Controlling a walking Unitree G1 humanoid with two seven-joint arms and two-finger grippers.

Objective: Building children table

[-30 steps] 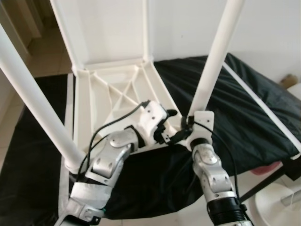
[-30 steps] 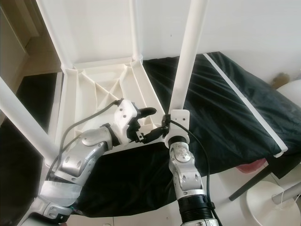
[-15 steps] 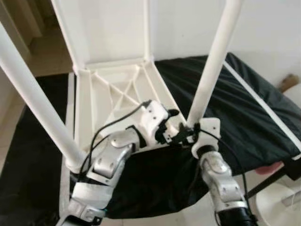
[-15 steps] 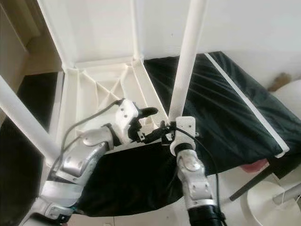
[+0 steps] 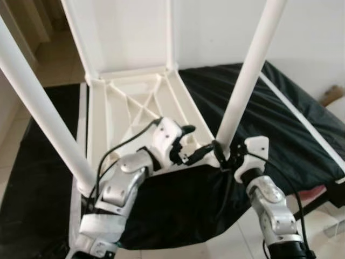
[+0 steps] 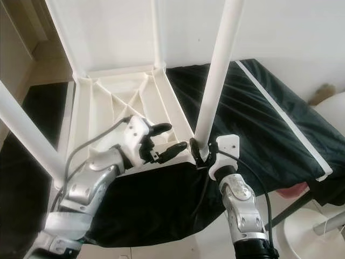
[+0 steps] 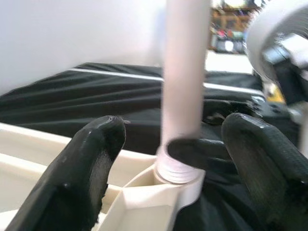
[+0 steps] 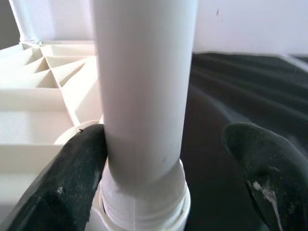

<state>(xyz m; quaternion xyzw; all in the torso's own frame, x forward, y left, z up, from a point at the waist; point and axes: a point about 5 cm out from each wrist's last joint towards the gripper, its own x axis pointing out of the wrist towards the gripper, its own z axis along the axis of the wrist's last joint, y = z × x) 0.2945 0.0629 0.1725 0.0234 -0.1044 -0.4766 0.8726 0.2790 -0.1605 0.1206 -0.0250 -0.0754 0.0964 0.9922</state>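
The tabletop lies upside down on a black sheet with legs standing in its corners. Right gripper, spread, straddles the near leg at its socket (threads visible, so seemingly not screwed home); left gripper hovers spread beside it

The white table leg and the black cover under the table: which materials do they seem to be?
The table leg looks like smooth moulded plastic, matt white, with a ribbed collar at its base. The black cover seems thin synthetic fabric or sheeting: it creases and shines slightly.
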